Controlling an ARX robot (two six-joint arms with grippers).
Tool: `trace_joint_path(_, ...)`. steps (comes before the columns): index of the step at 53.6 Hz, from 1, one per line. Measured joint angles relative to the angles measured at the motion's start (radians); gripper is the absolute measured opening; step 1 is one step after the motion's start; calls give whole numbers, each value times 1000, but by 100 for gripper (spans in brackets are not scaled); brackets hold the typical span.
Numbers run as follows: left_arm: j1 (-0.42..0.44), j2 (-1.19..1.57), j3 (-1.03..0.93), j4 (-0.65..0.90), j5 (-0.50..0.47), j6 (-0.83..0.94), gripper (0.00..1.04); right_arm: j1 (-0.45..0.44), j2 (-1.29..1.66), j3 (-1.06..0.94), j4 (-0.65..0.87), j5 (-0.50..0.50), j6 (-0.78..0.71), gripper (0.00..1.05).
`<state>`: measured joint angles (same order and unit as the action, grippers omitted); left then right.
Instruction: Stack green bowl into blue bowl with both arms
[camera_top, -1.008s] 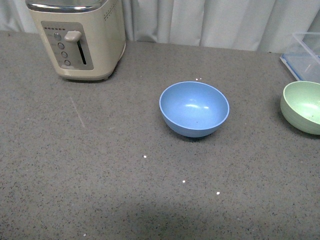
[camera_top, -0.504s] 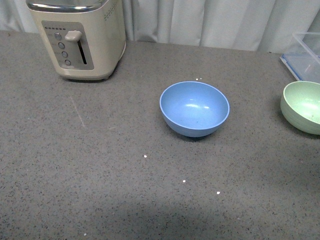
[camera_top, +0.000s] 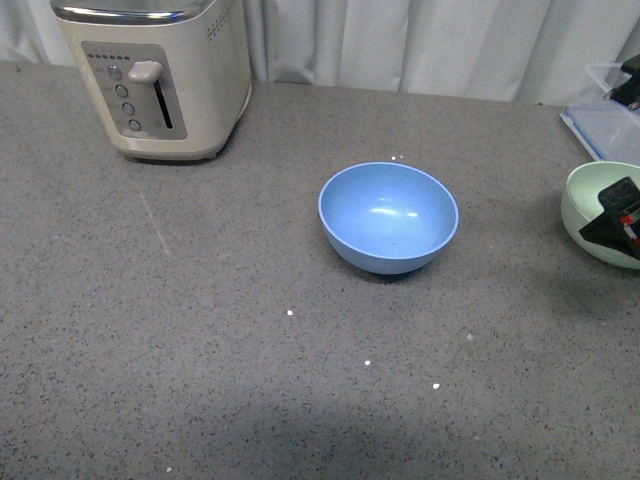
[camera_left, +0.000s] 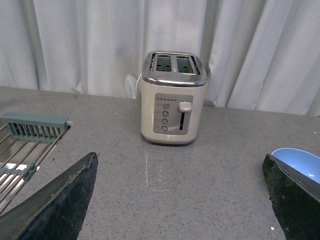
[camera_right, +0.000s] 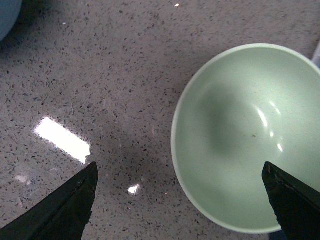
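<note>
right claw (camera_right: 177, 202): jaws spread wide, pointing straight down at the tabletop (camera_right: 100, 75), hovering, gripping nothing. Front view catches only one black finger (camera_top: 615, 218) at the far right edge. left claw (camera_left: 175, 200): jaws wide apart too, held low, aimed roughly level across the tabletop.

A grey speckled worktop (camera_top: 180, 360) (dotted with bright flecks) filled the scene; pale pleated curtains (camera_top: 420, 45) hung along its far edge. One bright patch (camera_right: 62, 140) of reflected light lay on it.
</note>
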<state>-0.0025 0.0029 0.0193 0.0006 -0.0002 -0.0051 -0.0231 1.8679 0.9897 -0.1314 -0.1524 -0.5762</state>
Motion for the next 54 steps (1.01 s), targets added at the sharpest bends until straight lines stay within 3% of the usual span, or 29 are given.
trace_joint_path(25, 0, 0, 0, 0, 0, 0, 98, -1, 204, 121, -87, 50, -51, 96)
trace_joint_path(36, 0, 0, 0, 0, 0, 0, 98, -3, 204, 127, -85, 53, -72, 55)
trace_joint_path(54, 0, 0, 0, 0, 0, 0, 98, -3, 204, 144, -95, 48, -83, 7)
